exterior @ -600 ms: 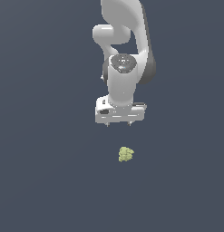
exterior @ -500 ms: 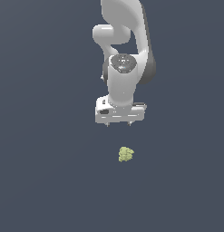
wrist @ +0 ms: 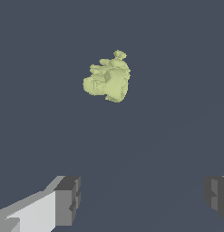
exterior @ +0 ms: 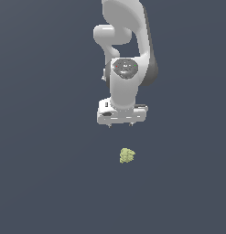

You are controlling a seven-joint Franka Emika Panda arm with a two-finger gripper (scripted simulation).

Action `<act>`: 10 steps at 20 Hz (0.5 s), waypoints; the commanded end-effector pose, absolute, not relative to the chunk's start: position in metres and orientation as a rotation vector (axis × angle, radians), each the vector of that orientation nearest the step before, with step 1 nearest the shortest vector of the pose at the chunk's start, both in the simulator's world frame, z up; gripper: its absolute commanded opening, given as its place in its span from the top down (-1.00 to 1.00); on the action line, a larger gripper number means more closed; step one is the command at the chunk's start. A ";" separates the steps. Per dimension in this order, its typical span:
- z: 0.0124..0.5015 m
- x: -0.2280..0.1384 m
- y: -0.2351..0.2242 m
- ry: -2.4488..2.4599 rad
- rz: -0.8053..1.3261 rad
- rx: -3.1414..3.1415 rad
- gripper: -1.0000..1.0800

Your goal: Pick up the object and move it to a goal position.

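Yellow-green, lumpy object point(exterior: 127, 156) is lying on the dark floor point(exterior: 45, 173), apart from the white gripper point(exterior: 121, 124) hanging above it. Wrist view is showing the object's bumpy lobes point(wrist: 107, 78) and both grey fingertips point(wrist: 67, 200) spread wide, gripping nothing; exterior view is showing only short finger stubs.

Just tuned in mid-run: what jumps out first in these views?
The white arm hangs down the middle of the exterior view, its gripper open and empty. Below it, apart from the fingertips, the small yellow-green lumpy object lies alone on the dark surface. In the wrist view the same object sits beyond the two spread fingers, ungrasped.
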State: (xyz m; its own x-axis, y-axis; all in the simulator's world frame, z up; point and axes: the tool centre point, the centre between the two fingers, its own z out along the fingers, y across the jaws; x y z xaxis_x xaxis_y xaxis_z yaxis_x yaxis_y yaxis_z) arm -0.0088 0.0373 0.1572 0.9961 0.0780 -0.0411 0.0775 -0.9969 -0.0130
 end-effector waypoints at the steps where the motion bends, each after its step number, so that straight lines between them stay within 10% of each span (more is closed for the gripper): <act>1: 0.157 -0.008 0.037 -0.120 0.065 -3.127 -0.92; 10: 0.147 0.012 0.043 -0.044 0.055 -3.131 -0.92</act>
